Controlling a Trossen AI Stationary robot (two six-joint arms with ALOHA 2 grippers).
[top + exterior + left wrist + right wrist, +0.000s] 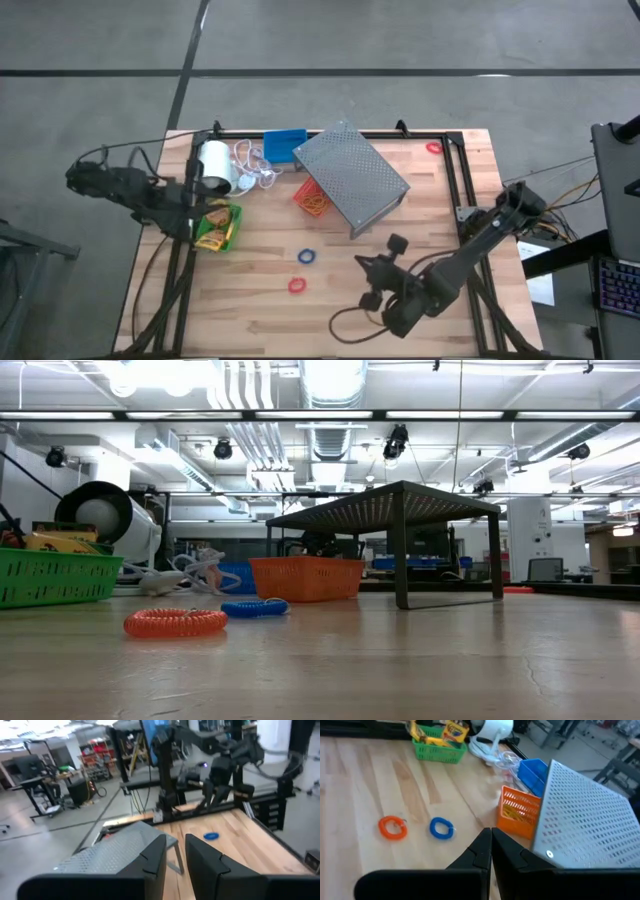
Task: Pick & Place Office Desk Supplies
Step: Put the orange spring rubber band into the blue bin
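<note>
The crayon boxes [212, 226] sat in the green bin [230, 228] at centre-left of the high view, the left gripper [174, 862] hovered nearby with fingers slightly apart, and the right gripper [491, 851], pressed together, waited lower right.

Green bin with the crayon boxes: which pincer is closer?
Left. The left pincer is right beside the green bin at the table's left edge. The right pincer sits across the table, past the ring bands.

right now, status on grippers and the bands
Right gripper shut, empty, above table. Left gripper slightly open, empty, at left edge. Red band, blue band loose on table. Rack behind them.
</note>
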